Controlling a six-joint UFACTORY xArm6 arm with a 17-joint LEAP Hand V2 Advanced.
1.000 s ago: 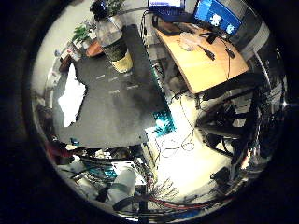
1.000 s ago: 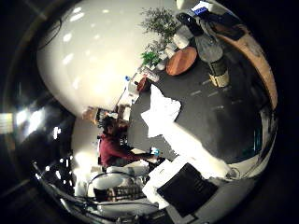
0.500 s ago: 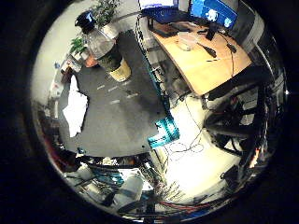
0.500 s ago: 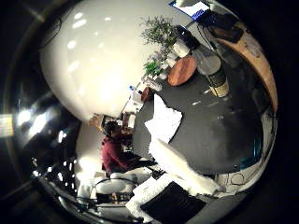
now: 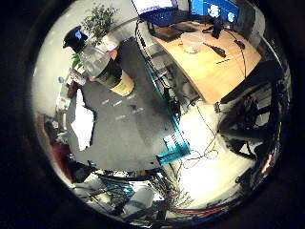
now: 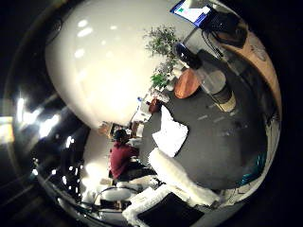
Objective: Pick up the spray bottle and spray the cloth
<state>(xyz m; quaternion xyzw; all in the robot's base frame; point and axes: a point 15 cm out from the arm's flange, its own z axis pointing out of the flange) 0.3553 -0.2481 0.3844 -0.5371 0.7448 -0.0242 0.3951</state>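
Spray bottle (image 5: 102,69) stands upright on dark matte tabletop (image 5: 128,138), black trigger head above a clear body over a yellowish base; standing, it likely offers its neck and body to a grasp. White cloth (image 6: 170,132) lies crumpled, soft-folded, well apart from it on the same surface. Hand (image 6: 177,177) shows only one white part; whether fingers are spread or curled, cannot tell. Judged: approach, nothing held.
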